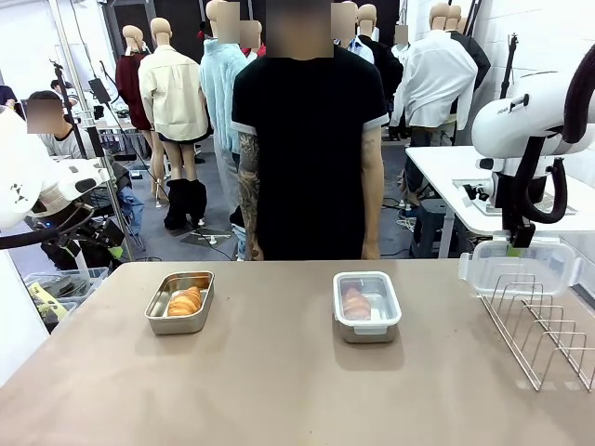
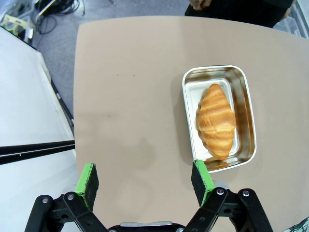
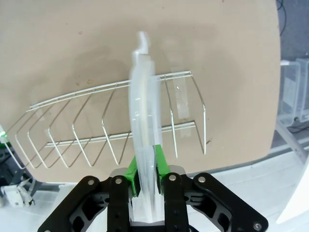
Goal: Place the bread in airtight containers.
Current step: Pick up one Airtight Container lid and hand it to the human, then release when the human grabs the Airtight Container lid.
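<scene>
while right gripper (image 3: 145, 169) clamps lid (image 3: 143, 121) over rack (image 3: 87, 135), open tin (image 1: 180, 302) (croissant (image 1: 185, 301) inside) lies far left, nearer spread left gripper (image 2: 145, 179).

White arm shells, black tool (image 2: 145, 186) w/ green pads, silver screws

Front view looks level across table (image 1: 279, 372) toward the standing person (image 1: 307, 139); both wrist views look steeply down, left sharing the open tin (image 2: 218, 118), right close over wire rack (image 3: 116, 125)

Tan table (image 1: 279, 390) in front; grey floor (image 1: 214, 243) behind; white desk (image 1: 437, 172) at right.
</scene>
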`<control>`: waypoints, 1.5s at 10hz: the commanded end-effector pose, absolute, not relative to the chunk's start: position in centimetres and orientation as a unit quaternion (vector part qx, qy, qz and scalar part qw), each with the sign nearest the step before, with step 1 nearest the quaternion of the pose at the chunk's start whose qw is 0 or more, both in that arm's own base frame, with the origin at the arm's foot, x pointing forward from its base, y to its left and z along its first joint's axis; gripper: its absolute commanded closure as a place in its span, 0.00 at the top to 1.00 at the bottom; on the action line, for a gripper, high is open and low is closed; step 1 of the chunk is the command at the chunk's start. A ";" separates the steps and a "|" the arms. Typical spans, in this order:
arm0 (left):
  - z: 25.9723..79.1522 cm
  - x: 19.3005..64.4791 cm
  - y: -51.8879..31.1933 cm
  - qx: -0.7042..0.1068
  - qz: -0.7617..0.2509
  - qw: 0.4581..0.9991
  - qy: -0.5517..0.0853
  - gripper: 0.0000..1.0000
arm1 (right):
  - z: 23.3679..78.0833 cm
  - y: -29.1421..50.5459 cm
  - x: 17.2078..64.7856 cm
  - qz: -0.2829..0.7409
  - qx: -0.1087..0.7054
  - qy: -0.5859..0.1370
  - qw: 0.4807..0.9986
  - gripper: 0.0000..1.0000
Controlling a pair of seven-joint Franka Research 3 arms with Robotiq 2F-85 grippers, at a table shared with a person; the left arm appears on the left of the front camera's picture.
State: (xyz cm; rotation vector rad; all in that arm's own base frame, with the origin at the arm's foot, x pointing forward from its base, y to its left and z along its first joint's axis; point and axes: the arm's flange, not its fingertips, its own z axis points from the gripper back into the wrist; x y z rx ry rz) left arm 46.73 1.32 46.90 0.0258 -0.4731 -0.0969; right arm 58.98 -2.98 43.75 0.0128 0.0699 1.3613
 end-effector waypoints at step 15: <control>46.9 46.8 1.4 0.010 -0.039 0.970 -0.240 1.00 | 56.1 2.5 52.7 0.674 -0.064 -0.003 0.736 0.00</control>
